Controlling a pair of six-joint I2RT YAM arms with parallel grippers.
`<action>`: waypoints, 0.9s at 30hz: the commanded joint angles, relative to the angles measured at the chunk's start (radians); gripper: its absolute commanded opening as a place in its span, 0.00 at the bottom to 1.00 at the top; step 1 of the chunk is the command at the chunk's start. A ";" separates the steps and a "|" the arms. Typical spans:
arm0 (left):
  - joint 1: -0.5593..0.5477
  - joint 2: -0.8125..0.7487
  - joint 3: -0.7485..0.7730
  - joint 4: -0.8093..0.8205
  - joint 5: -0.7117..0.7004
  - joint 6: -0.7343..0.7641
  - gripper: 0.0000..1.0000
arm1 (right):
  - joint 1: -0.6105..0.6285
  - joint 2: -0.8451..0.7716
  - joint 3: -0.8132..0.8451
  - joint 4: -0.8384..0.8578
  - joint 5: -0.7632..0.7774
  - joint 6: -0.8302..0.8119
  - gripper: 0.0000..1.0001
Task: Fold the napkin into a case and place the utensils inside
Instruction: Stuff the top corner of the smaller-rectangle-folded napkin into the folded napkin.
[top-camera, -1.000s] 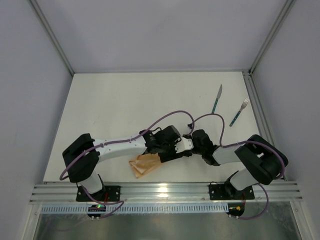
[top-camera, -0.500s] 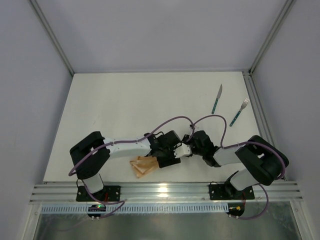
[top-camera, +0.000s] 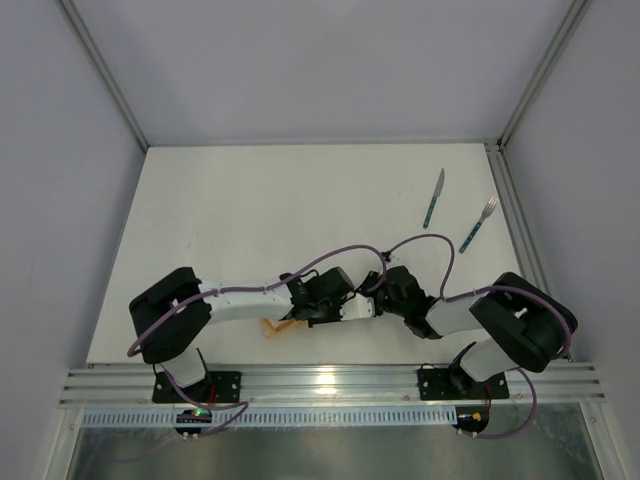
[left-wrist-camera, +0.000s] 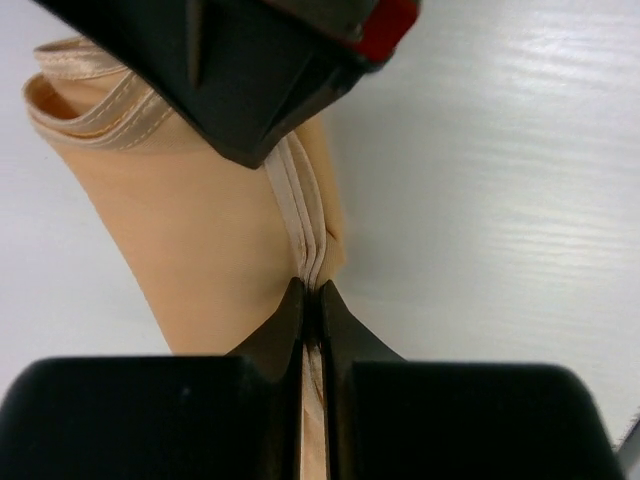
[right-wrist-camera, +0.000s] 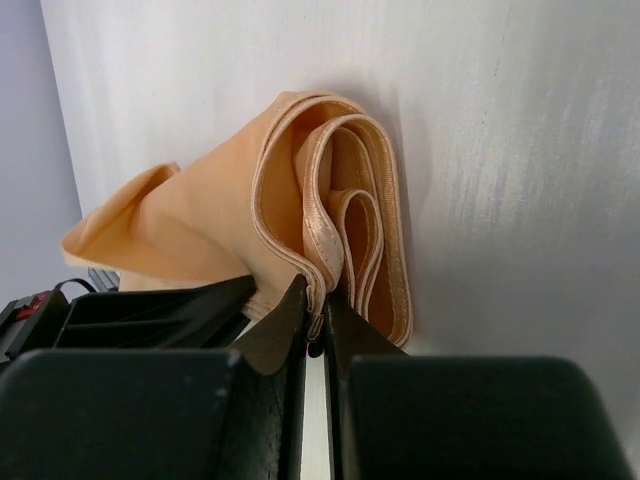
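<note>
With left gripper (left-wrist-camera: 310, 300) clamped on the layered hem of the napkin (left-wrist-camera: 200, 230) and right gripper (right-wrist-camera: 315, 300) clamped on its curled folds, bunched near the front edge of the table (top-camera: 250, 220), pull apart gently and level, pressing layers flat; leave knife (top-camera: 433, 198) and fork (top-camera: 478, 224) well apart at far right

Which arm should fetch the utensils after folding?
Right. The knife and fork lie far right, on its side. Right gripper and left gripper both pinch the napkin; it must let go first.
</note>
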 joint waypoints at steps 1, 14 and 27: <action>0.049 -0.056 -0.077 0.036 -0.085 0.170 0.00 | 0.012 0.026 0.022 0.060 0.071 0.054 0.04; 0.265 -0.220 -0.069 -0.051 0.216 0.261 0.51 | 0.076 0.276 0.169 0.251 0.137 0.246 0.04; 0.213 -0.091 -0.088 0.131 0.102 0.014 0.54 | 0.134 0.279 0.142 0.290 0.246 0.264 0.04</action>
